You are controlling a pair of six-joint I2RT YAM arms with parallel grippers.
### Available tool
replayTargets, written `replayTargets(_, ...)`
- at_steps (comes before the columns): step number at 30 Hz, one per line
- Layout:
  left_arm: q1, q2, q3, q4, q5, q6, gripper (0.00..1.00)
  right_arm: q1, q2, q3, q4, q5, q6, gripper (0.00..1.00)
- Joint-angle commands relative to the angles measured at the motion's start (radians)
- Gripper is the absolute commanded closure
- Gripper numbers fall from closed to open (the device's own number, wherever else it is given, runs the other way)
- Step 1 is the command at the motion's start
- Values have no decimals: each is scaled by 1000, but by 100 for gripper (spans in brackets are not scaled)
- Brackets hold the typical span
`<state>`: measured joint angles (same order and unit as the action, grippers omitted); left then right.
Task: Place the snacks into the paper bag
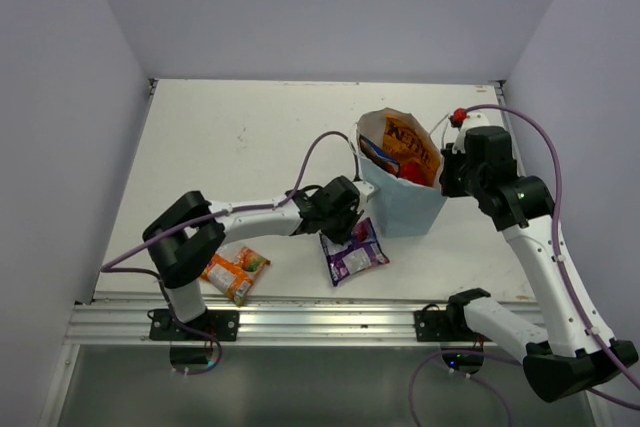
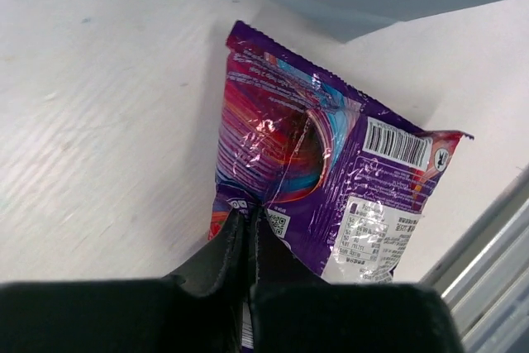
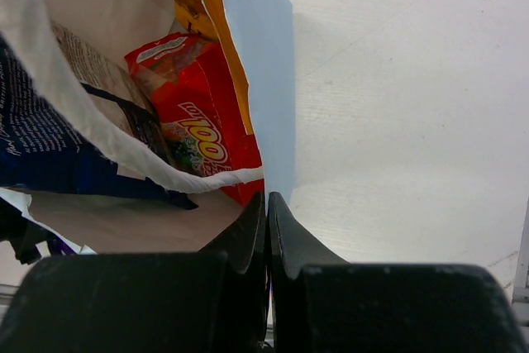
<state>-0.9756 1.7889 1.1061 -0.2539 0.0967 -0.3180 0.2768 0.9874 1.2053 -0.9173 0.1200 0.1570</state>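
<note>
The light blue paper bag [image 1: 405, 209] stands open right of centre. Inside it are the orange Kettle bag [image 1: 413, 144], the blue packet [image 1: 378, 155] and the red packet [image 1: 412, 173]; the red packet [image 3: 198, 134] also shows in the right wrist view. My right gripper [image 3: 266, 197] is shut on the paper bag's rim [image 3: 269, 80] at its right side. The purple-white packet [image 1: 353, 251] lies on the table in front of the bag. My left gripper [image 2: 250, 214] is shut on the far edge of the purple-white packet [image 2: 306, 155]. The orange-white packet [image 1: 235, 272] lies near the left arm's base.
A metal rail [image 1: 300, 319] runs along the near table edge, just beyond the purple packet in the left wrist view [image 2: 483, 262]. Grey walls close the table on the far, left and right sides. A cable [image 1: 320, 152] loops from the left arm over the table.
</note>
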Motion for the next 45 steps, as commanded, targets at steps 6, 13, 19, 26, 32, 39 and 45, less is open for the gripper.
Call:
replayTargets(6,95,-105,230,-433,-670,-67,100,4,-16,7,24,1,1,100)
replayTargets(13,167,22,772,-597,-952,-17,100,4,-13,10,34,-13,3,100)
replayTargets(19,163,94,1122,-351,-883,147,100,4,-29,19,21,-2,-1,100)
replayTargets(26,118,-136,819,-7,-432,154,100,4,-36,19,9,10,-2,100)
replayTargets(32,77,-198,669,183,-40,103,100,4,-20,16,23,-5,10,100)
replayTargets(39,28,-152,739,176,37,135,100,4,-21,11,20,-6,13,100)
replayTargets(45,28,-80,883,157,-207,255,100,4,-29,10,11,-6,10,100)
